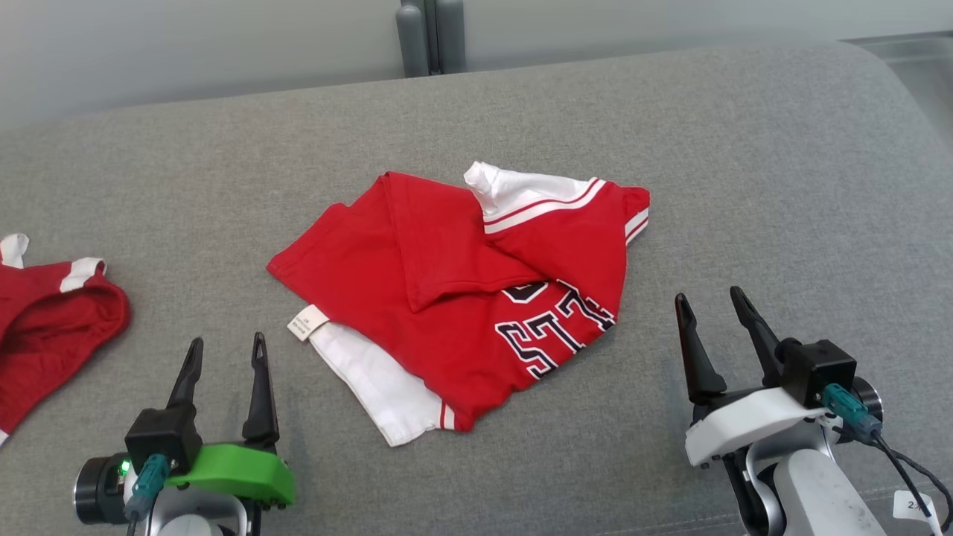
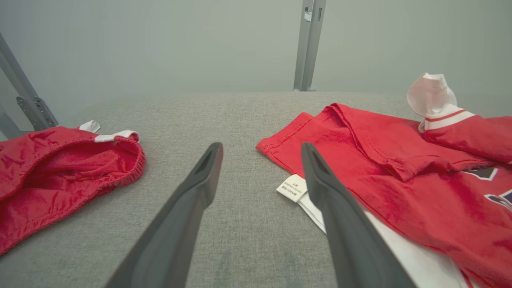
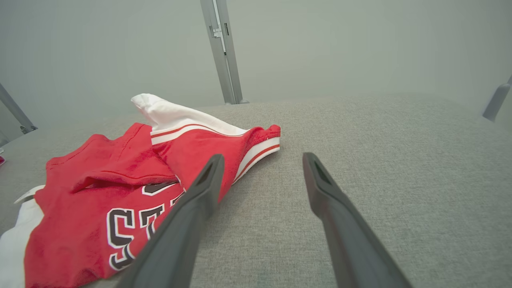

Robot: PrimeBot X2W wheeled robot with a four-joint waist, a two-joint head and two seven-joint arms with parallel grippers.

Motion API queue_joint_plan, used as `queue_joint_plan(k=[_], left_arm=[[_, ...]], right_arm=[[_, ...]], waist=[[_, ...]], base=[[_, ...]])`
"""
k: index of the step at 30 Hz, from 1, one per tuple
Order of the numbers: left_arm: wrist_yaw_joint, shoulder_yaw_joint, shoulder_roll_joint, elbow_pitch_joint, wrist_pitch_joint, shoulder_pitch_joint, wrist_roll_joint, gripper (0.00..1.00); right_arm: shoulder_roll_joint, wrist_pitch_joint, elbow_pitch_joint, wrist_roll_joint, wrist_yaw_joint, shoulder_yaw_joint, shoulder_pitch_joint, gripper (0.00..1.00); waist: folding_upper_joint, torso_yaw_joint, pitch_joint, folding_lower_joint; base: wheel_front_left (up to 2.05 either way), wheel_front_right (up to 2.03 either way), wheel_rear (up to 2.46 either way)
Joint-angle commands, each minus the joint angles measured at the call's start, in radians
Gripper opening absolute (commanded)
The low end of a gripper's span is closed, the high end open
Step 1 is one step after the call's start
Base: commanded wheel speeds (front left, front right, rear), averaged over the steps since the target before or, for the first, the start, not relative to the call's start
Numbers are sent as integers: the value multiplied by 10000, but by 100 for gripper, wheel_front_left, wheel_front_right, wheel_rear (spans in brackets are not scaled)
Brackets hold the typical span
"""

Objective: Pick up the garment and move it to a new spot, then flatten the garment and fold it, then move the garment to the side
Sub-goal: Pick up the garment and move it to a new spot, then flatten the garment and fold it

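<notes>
We find the left gripper (image 1: 228, 340) low over the grey cushion (image 1: 707, 149), its two dark fingers spread wide with only bare fabric between them. The right gripper (image 1: 707, 295) stands the same way, fingers parted and holding nothing.

The red jersey (image 1: 447, 298) lies on the cushion between the two grippers, ahead of both sets of fingertips. It is to the right of the left gripper and to the left of the right one. It is not flat: a red flap is folded over its middle. A white sleeve (image 1: 495, 186) with red-and-white striped trim stands up in a peak at the edge farthest from the grippers. Dark outlined lettering (image 1: 555, 327) shows on the part nearer the right gripper (we cannot read it, since the fold covers part of it).

A white care label (image 1: 307, 322) sticks out of the jersey's near corner, just ahead and to the right of the left gripper's right finger, and apart from it. A white panel (image 1: 376, 387) runs back from that corner along the jersey's near edge. The right gripper's left finger sits near the jersey's lettered corner, with a strip of cushion between them.

Well to the left of the left gripper lies a second red garment (image 1: 52, 320) with white trim, bunched up. Far ahead, beyond the cushion's back edge, a grey metal post (image 1: 430, 37) rises against the pale wall.
</notes>
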Motion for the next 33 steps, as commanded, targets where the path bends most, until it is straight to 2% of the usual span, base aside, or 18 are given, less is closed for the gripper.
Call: queue_joint_plan(k=[1,10,19,23,27,33], left_arm=[[-33,98,-43,-89,4,269,98,100],[-200,485,-212,-618,4,1373,255,100],[-221,142,-235,-625,4,1097,30,100],[-236,-145,-232,-619,4,922,-63,100],[-244,-476,-233,-559,5,703,-213,100],[-131,-996,-231,-491,5,421,-560,100]], right_arm=[[-24,-2,23,-22,-14,-19,175,100],[-35,-1,75,-3,-14,-137,636,100],[-111,-1,51,-68,-14,22,447,100],[-262,-1,56,-87,-14,623,69,100],[-515,-1,348,76,-14,1721,-615,100],[-1043,-1,1664,271,-14,3418,-1956,100]], waist=[[0,276,-397,0],[0,391,-769,0],[0,719,-428,0],[0,1046,-164,0],[0,1512,165,0],[0,2416,658,0]], base=[[0,0,0],[0,0,0],[0,0,0],[0,0,0],[0,0,0],[0,0,0]])
